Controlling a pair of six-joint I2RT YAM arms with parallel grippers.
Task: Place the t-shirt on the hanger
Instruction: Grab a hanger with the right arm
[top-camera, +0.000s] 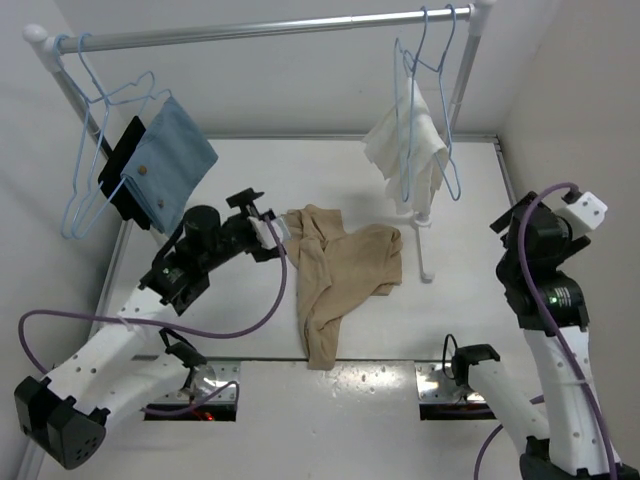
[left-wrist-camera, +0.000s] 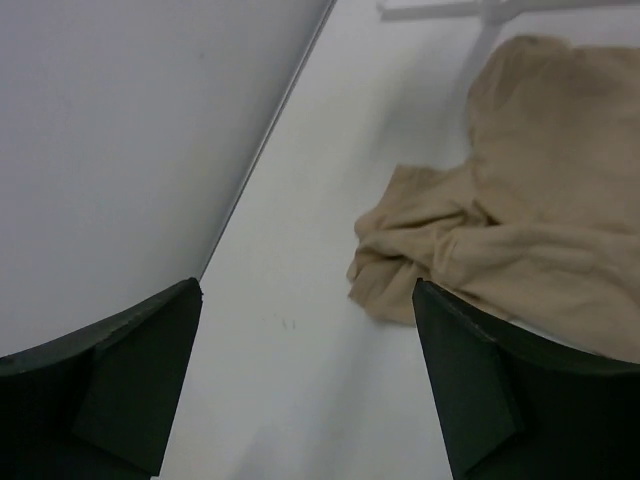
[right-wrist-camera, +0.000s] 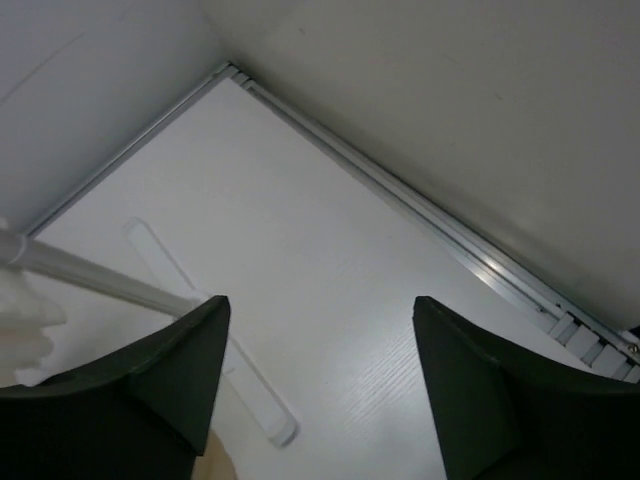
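- The flat white table (top-camera: 300, 170) fills the floor of the top view, closed in by pale walls on the left, far and right sides.
- A silver metal garment rail (top-camera: 280, 30) on white posts runs across the far side, above the table. The right post stands on a white foot (right-wrist-camera: 215, 350) on the table.
- The two white-and-black arms rise from the near edge. The left one reaches toward the middle of the table and the right one stands bent upright near the right wall.
- The limp tan t-shirt (top-camera: 340, 265) (left-wrist-camera: 540, 200) lies crumpled on the middle of the table. It is on no hanger, and a long fold trails toward the near edge.
- A light-blue square cloth (top-camera: 175, 160) hangs from the left end of the rail.
- A white ribbed cloth (top-camera: 410, 145) hangs at the right end.
- Thin pale-blue wire hangers with curved hooks hang at both ends of the rail, some at the left (top-camera: 100, 105) beside the blue cloth and some at the right (top-camera: 447, 100) around the white one.
- The left gripper (left-wrist-camera: 305, 300) (top-camera: 268, 232) is spread wide and holds nothing. It sits just beside the shirt's left edge, with bare table between its fingers.
- The right gripper (right-wrist-camera: 320, 310) is parted and empty, over bare table near the far right corner and well apart from the shirt.
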